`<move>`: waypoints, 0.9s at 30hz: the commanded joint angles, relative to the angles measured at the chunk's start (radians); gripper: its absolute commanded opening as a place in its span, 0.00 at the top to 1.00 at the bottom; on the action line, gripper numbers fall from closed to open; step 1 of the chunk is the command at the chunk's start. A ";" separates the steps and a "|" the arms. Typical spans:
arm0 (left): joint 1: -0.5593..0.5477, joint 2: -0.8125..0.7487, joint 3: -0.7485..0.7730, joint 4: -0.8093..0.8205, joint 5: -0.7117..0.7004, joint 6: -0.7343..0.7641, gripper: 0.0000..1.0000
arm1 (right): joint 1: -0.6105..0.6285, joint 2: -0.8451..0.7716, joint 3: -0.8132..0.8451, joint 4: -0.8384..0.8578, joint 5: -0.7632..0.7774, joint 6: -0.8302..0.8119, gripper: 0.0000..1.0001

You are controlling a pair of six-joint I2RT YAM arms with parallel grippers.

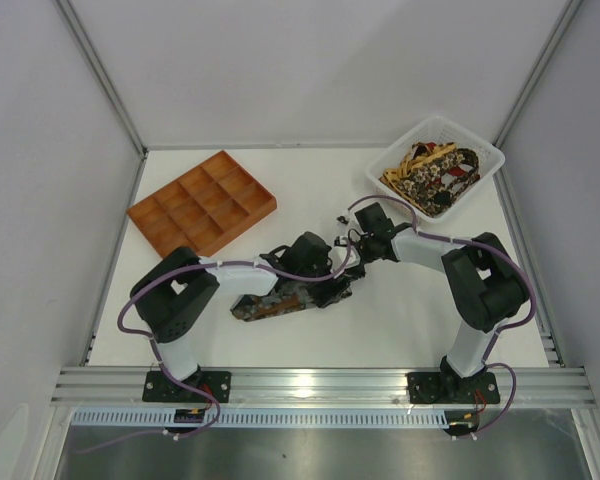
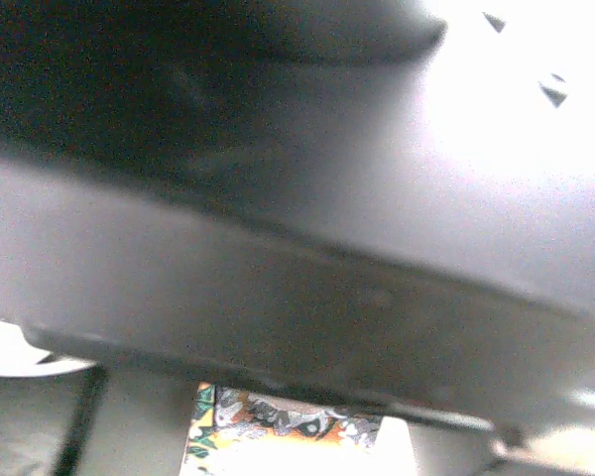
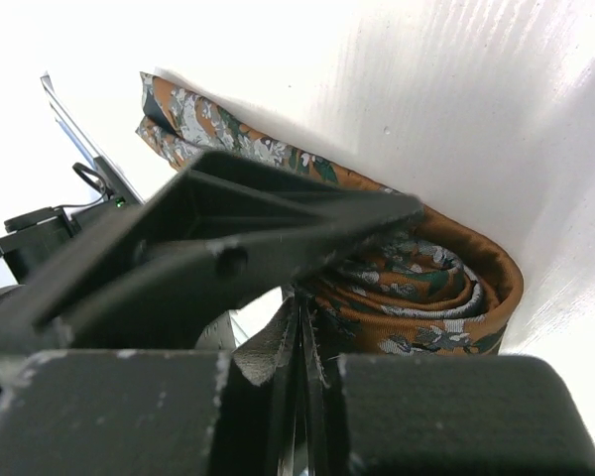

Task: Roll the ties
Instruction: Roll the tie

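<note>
One patterned tie (image 1: 278,308) lies mid-table (image 1: 410,320), one end wound into a coil. Your right claw (image 3: 402,210) is all but closed, its tips at the coil's core; whether fabric is pinched is unclear. Your left claw (image 1: 325,275) hangs over the tie; it is mostly open. One white basket (image 1: 480,150), far right, holds a tangle of ties (image 1: 435,175), too jumbled to count. One orange tray (image 1: 235,232), twelve compartments, sits left.

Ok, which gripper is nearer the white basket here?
Right. The right gripper is just in front and left of the white basket, at the rolled end of the tie. The left gripper reaches in from the left, to the same rolled end.
</note>
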State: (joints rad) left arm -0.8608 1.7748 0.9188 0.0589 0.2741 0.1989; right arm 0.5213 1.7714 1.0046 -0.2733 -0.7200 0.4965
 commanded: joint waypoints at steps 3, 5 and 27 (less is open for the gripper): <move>0.012 -0.064 -0.017 0.047 0.039 -0.079 0.16 | 0.011 -0.033 -0.001 0.014 -0.021 -0.012 0.92; 0.019 -0.089 -0.027 0.058 0.042 -0.090 0.16 | 0.011 -0.036 -0.007 0.019 -0.019 -0.012 0.92; 0.032 -0.081 -0.038 0.056 0.047 -0.111 0.38 | -0.006 -0.104 0.000 -0.055 0.022 -0.013 0.75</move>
State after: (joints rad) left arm -0.8368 1.7245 0.8879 0.0868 0.3191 0.1040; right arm 0.5121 1.6802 0.9951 -0.3317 -0.6647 0.4927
